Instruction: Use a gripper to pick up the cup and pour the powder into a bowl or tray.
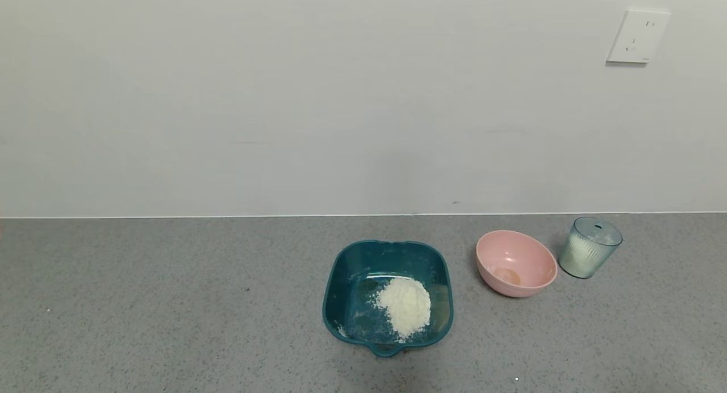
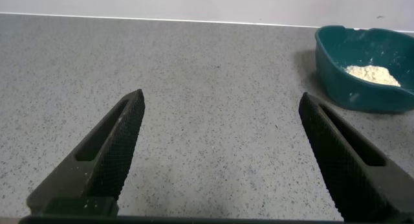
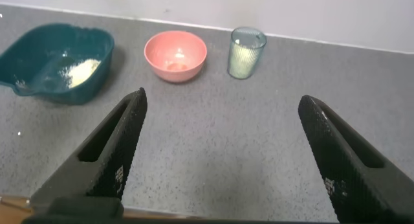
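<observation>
Cup [image 1: 589,247]: you are seeing it standing upright on the grey counter [image 1: 170,302], just beside the pink bowl [image 1: 515,263], with what may be white powder inside.
Basin [image 1: 388,293]: the teal basin is holding a heap of powder [image 1: 404,305], left of the pink bowl.
Right gripper [image 3: 223,159]: it is hovering over the counter, jaws spread wide, holding nothing, well short of the cup.
Left gripper [image 2: 220,153]: it is hanging with jaws apart, empty, the basin off to one side.
</observation>
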`<state>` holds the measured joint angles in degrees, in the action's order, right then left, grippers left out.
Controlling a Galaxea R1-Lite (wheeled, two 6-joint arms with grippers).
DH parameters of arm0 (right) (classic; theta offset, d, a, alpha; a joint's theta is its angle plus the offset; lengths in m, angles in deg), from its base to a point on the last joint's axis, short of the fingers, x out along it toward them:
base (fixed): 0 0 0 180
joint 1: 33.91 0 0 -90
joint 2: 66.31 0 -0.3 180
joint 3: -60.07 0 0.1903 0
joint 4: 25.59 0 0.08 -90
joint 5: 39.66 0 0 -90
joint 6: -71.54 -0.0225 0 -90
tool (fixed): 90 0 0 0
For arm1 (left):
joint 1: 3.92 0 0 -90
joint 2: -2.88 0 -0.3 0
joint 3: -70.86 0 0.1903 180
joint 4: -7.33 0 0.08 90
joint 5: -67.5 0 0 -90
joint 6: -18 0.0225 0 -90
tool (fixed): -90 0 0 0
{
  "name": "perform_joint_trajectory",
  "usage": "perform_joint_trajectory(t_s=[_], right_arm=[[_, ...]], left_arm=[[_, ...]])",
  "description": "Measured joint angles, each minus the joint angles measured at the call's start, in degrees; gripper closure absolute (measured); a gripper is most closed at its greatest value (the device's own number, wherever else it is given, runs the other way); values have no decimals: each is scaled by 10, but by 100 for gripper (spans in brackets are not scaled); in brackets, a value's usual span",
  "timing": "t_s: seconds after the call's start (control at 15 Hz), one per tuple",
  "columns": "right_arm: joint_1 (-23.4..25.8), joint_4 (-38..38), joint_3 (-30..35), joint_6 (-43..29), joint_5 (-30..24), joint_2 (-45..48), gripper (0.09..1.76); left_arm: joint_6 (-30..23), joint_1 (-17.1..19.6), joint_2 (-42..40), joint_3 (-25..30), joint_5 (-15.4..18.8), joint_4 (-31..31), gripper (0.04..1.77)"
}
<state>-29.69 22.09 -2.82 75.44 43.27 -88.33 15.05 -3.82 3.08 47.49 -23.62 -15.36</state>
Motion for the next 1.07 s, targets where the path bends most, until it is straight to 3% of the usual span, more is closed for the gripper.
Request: perform_joint_trajectory(t_s=[0.4, 0.67, 0.93, 1.07], right_arm=[[20, 0, 6, -1, 7, 80, 15], [-33, -2, 23, -2, 9, 117, 15], [-41, -11, 112, 9, 13, 191, 15], [-40, -48, 160, 0, 58, 208, 15]], left_arm=[[0, 0, 0, 0, 0, 0, 9], [0, 0, 0, 0, 0, 0, 9], [0, 0, 0, 0, 0, 0, 9], [0, 0, 0, 0, 0, 0, 9]])
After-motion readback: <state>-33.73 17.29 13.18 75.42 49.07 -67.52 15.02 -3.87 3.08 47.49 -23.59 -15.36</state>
